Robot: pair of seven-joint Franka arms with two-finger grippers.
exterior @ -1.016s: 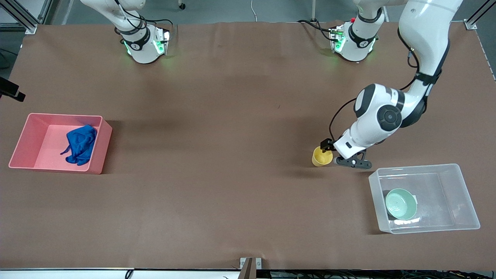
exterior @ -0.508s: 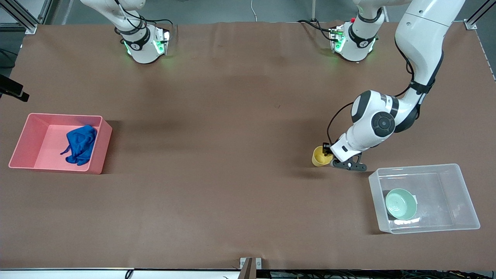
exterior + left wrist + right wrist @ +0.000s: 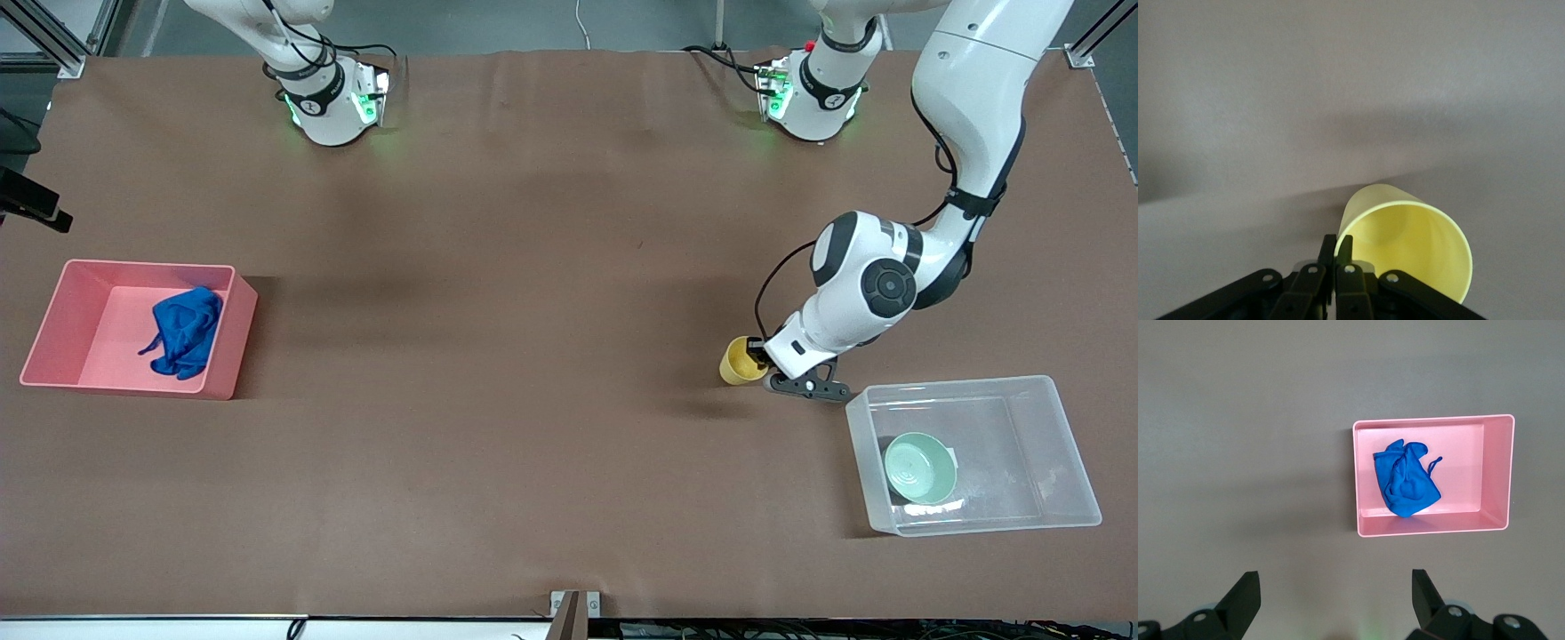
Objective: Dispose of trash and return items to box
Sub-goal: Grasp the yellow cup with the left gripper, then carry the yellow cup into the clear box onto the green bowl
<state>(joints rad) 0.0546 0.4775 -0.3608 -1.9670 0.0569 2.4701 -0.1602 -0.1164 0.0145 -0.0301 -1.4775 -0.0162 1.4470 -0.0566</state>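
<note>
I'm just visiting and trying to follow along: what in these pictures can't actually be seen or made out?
- Left gripper: shut on the yellow cup rim; the front view's arm hides the fingers.
- Cup's base: its tilted wall hides it in the left wrist view.
- Right gripper: open; the front view cuts it off at the left edge.
- Clear box sticker: mostly under the green bowl.
- Pink bin floor under the blue cloth.

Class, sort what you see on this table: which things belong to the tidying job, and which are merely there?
Part of the job:
blue rag, in the pink bin
yellow cup, tilted, pinched at its rim by the left pincer
green bowl, in the clear box

Merely there:
right pincer, open, waiting over the table
</note>
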